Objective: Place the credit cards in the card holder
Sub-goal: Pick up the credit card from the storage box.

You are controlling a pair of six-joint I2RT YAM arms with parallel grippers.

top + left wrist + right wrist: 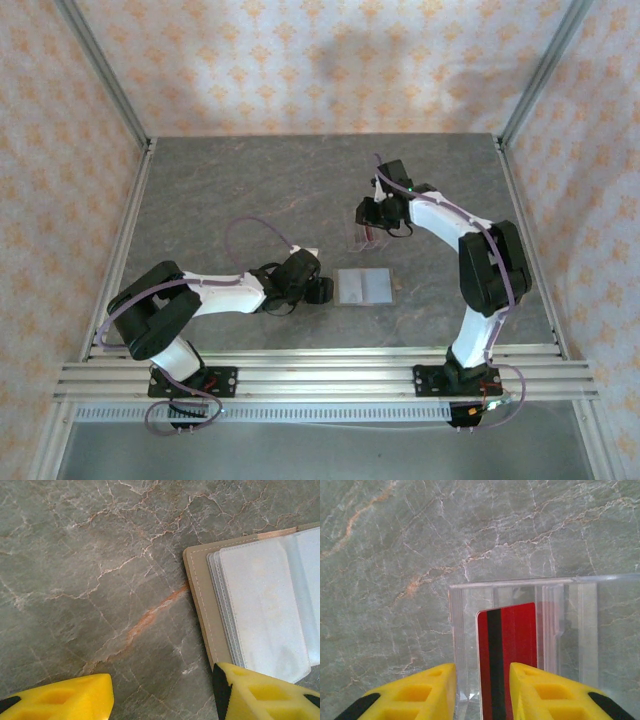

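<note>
Two risks. Nearest, left gripper (pixel 161 682), yellow jaws apart, one fingertip over the corner of the card holder (pixel 200 595), open flat on veined stone table (pixel 75 555): stitched tan cover, glossy clear sleeves, easily nudged askew. Beyond, right gripper (pixel 482 672), jaws apart astride a slick red credit card (pixel 520 630) upright in a clear slotted rack (pixel 570 620), seemingly untouched; could pinch off-centre and tip the rack.

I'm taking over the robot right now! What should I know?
Left claw: open, empty, one finger at a corner of the card holder, which lies open on the table.
Right claw: straddling a red card standing in the clear rack; grip unclear.
Done: no card seen in the holder's sleeves.
Left: lift the red card out, slide it into the holder, then any others.
</note>
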